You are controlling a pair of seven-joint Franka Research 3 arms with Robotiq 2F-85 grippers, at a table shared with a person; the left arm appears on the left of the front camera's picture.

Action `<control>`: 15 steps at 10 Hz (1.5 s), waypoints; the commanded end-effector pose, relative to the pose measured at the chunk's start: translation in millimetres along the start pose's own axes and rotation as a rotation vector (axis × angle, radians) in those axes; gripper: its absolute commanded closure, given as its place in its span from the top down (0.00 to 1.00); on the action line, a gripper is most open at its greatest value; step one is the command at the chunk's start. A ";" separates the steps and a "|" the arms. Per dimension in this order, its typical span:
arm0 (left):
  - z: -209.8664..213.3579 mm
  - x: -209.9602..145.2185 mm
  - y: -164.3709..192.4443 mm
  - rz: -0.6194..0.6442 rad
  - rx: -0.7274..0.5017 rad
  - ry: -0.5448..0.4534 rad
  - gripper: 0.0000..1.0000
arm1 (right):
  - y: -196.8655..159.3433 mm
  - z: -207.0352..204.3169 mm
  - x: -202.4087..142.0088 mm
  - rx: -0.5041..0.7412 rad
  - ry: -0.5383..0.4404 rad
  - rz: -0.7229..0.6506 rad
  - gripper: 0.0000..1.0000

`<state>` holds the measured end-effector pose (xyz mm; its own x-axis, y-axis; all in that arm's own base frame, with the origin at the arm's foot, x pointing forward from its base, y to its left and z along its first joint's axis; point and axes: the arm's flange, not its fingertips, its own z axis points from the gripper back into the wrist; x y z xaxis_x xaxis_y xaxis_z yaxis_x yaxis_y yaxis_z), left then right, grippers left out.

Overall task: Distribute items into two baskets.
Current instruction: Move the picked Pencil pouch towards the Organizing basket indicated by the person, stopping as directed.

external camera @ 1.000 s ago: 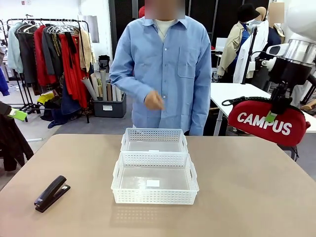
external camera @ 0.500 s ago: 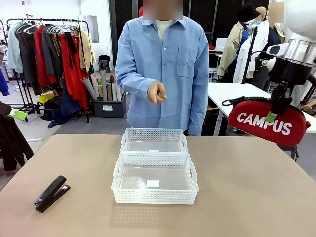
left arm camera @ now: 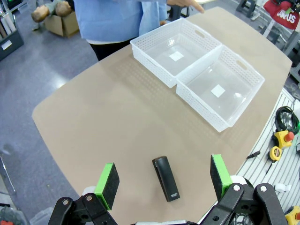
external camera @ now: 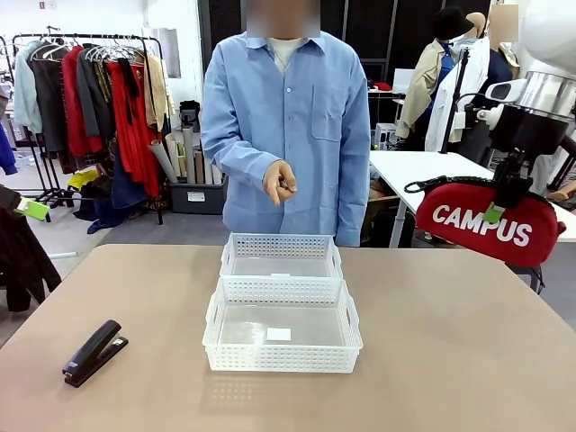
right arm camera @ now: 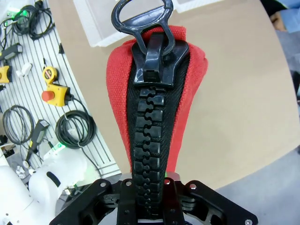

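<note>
High at the right of the front view, my right gripper (external camera: 497, 211) is shut on the red CAMPUS pouch (external camera: 481, 232), well above the table. In the right wrist view the pouch (right arm camera: 190, 79) stands up from the jaws, black zip facing me. The black stapler (external camera: 94, 352) lies near the table's front left corner. In the left wrist view my left gripper (left arm camera: 164, 174) is open high above the stapler (left arm camera: 166, 178), which shows between the green pads (left arm camera: 108, 180). The larger basket (external camera: 283, 358) sits mid-table, touching the smaller basket (external camera: 282, 243) behind it. Both hold nothing.
A person in a blue shirt stands at the far edge, one hand (external camera: 280, 183) held above the smaller basket. Bare tabletop lies on both sides of the baskets. In the left wrist view a rack with cables and tools (left arm camera: 281, 136) runs along the table's near edge.
The person has straightened and shifted slightly left, and the raised hand has dropped a little. Both arms, the pouch and the stapler stay where they were.
</note>
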<state>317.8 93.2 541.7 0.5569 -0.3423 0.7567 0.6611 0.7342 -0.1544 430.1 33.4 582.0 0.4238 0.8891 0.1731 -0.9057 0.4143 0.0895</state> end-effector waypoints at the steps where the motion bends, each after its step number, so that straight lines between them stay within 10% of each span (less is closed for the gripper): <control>1: 0.3 0.1 0.3 -0.007 -0.012 -0.015 1.00 | 0.2 0.9 1.2 -0.007 -0.002 -0.018 0.00; 15: 0.3 0.1 0.3 -0.007 -0.012 -0.015 1.00 | 85.5 -55.8 49.9 -0.118 0.082 0.222 0.00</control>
<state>317.7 93.3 541.7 0.5571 -0.3422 0.7567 0.6610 0.7343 -0.1545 378.6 122.2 546.8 0.2197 0.9689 0.1139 -0.9750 0.2221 -0.0088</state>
